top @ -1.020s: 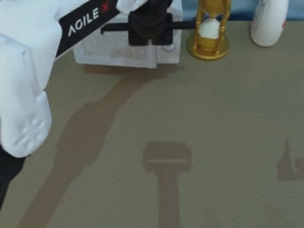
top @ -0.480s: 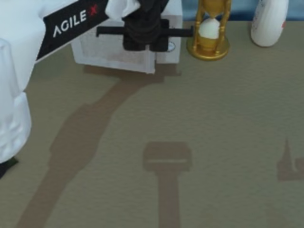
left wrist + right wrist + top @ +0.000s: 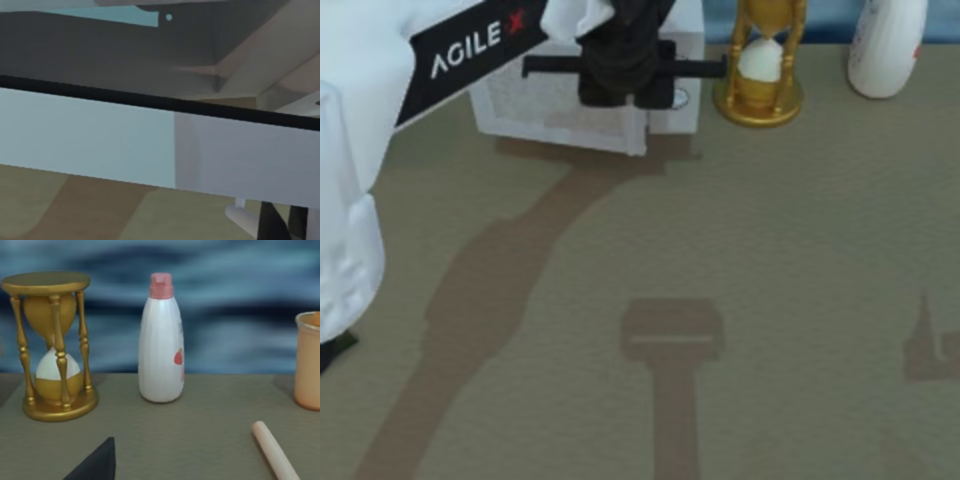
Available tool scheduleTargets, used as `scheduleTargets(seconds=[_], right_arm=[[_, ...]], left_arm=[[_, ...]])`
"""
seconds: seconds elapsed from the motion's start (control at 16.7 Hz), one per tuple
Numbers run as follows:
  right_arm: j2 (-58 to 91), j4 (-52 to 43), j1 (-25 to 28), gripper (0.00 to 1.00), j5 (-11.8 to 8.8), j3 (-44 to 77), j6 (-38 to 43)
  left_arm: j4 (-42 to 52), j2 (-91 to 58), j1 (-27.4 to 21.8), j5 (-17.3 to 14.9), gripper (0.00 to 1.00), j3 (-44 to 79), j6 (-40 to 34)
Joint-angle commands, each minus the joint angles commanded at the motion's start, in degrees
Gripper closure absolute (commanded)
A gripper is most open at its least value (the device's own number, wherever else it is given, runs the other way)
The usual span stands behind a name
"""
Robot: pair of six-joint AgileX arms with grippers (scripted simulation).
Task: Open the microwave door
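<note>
The microwave stands at the table's back edge, left of centre. Its door, white with a speckled grey window, stands slightly ajar, the free edge beside the knob panel swung out towards the table. My left arm reaches in from the left, and my left gripper sits at that free edge. In the left wrist view the door fills the middle, with the dim interior beyond. The black fingers are closed at the pale bar handle. Of my right gripper only a dark corner shows; the top view does not show it.
A gold hourglass stands right beside the microwave. A white bottle with a pink cap is farther right. The right wrist view also shows an orange cup and a pale stick lying on the olive table.
Since a second ago my left arm has drawn leftwards and the door's free edge has swung out a little. Nothing has moved in the last half second.
</note>
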State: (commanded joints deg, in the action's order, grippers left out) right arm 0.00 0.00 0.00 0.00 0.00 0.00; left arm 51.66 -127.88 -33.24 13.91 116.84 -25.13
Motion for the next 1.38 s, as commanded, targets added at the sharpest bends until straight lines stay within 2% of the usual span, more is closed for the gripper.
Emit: scheduleTargets(seconds=[1.08,1.38], right_arm=[[0.0,0.0,0.0,0.00,0.0,0.0,0.0],[0.0,0.0,0.0,0.00,0.0,0.0,0.0]], left_arm=[[0.0,-0.3,-0.4,-0.3,1.00,-0.1,-0.2],[-2.6,3.1,0.2,-1.4,1.00,-5.1,3.0]])
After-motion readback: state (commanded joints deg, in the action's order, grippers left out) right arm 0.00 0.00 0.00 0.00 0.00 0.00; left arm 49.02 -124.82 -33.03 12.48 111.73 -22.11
